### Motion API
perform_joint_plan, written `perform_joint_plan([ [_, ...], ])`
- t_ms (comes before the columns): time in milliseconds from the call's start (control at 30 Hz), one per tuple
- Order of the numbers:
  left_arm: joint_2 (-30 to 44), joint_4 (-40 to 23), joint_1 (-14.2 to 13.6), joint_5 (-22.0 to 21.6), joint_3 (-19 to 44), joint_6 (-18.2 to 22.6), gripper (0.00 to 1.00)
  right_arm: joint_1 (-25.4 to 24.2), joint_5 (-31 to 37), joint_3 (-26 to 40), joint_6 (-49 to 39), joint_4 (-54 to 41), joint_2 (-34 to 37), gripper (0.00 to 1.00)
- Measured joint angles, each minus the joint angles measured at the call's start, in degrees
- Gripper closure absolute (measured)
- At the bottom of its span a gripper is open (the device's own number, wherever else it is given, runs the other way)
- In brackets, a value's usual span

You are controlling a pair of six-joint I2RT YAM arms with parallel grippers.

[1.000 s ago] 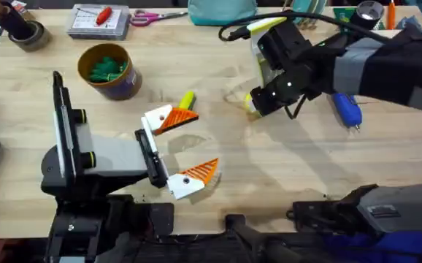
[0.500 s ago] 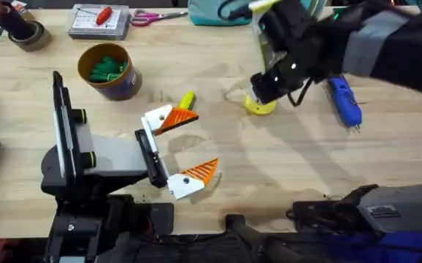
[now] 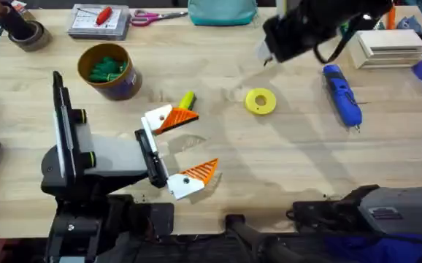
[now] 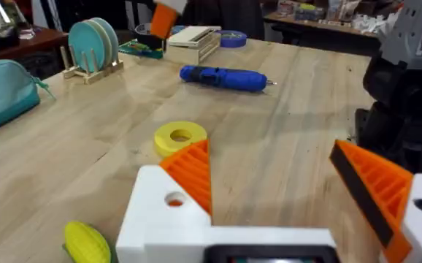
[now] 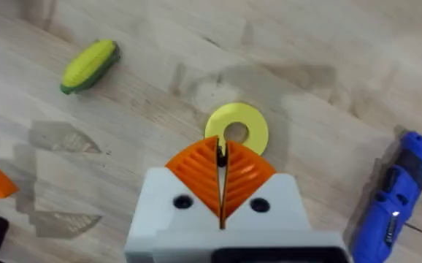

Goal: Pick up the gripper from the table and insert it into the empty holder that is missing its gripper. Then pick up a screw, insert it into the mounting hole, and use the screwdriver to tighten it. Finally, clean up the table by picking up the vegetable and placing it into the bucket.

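My right gripper [image 5: 221, 169] has its two orange ribbed pads [image 5: 196, 172] pressed together with a small dark screw between their tips, held up above the table [image 3: 284, 157]. Just past its tips, on the wood, lies the yellow ring-shaped disc [image 5: 236, 131], and off to one side lies the screwdriver [image 5: 390, 212] with its blue handle. From overhead, my right arm [image 3: 306, 29] shows dark at the far side of the table, with the disc [image 3: 261, 101] lying free below it and the screwdriver [image 3: 342, 93] beside that, tip pointing toward my bases.

My left gripper [image 4: 291, 186] has its pads [image 4: 193, 175] spread well apart, holding nothing, well above the table. In the overhead view it [image 3: 185, 150] sits left of centre, the two orange fingers pointing right.

The vegetable [image 3: 187, 100], the toy corn cob, lies on the table just beyond the upper finger of my left gripper, well below it; I cannot tell exactly how far. My right wrist view shows the cob [image 5: 89, 65] lying flat, well apart from the disc. The bucket [image 3: 110, 71] stands farther left, with green items [image 3: 106, 69] inside it.

Along the far edge are a tray [image 3: 98, 22] holding a red-handled tool [image 3: 104, 14], and pink-handled scissors [image 3: 147, 16] next to it.
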Motion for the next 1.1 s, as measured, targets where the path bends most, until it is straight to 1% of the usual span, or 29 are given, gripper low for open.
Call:
perform_joint_plan([
  [133, 0.0, 0.0, 0.0, 0.0, 0.0, 0.0, 0.014, 0.0, 0.0, 5.0, -1.2, -3.2, 0.0, 0.995],
  [433, 0.0, 0.0, 0.0, 0.0, 0.0, 0.0, 0.015, 0.1, 0.0, 10.3, -3.3, -6.4, 0.0, 0.995],
  [600, 0.0, 0.0, 0.0, 0.0, 0.0, 0.0, 0.015, 1.9, 0.0, 14.8, -4.1, -7.9, 1.9, 0.995],
  [667, 0.0, 0.0, 0.0, 0.0, 0.0, 0.0, 0.015, 3.7, 0.0, 16.7, -4.6, -8.1, 3.9, 0.995],
  [700, 0.0, 0.0, 0.0, 0.0, 0.0, 0.0, 0.015, 6.9, 0.0, 19.7, -5.3, -8.2, 7.7, 0.995],
  [833, 0.0, 0.0, 0.0, 0.0, 0.0, 0.0, 0.015, 11.2, 0.0, 23.4, -5.8, -8.2, 12.1, 0.995],
  [967, 0.0, 0.0, 0.0, 0.0, 0.0, 0.0, 0.015, 15.6, 0.0, 25.7, -6.6, -8.2, 14.4, 0.995],
  [1100, 0.0, 0.0, 0.0, 0.0, 0.0, 0.0, 0.016, 19.8, 0.0, 26.3, -7.3, -8.3, 14.9, 0.995],
])
